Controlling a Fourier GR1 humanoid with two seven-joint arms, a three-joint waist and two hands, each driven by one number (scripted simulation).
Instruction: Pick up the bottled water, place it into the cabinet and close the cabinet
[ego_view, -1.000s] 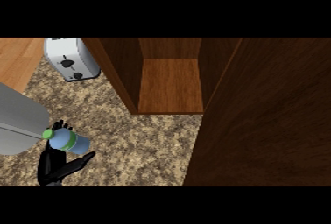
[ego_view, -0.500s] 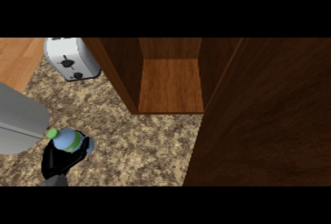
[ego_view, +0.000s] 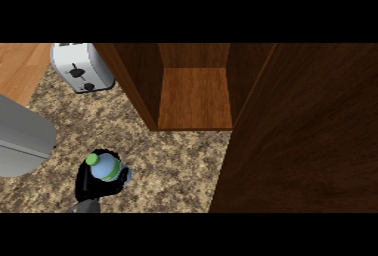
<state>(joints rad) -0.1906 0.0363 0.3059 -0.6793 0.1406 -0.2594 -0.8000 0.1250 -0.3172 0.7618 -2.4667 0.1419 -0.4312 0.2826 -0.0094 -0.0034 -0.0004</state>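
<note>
- The bottled water (ego_view: 103, 167) is at the lower left of the frame, over the counter (ego_view: 173, 150), green cap pointing up-left.
- The left hand (ego_view: 92, 184) has its black fingers wrapped around it, so the pick-up looks done.
- Still to go: the cabinet (ego_view: 196, 97), upper middle, has nothing in it, and its door (ego_view: 303, 140) is wide open on the right.
- Compared with half a second back, bottle and hand have slid right, toward the cabinet.
</note>
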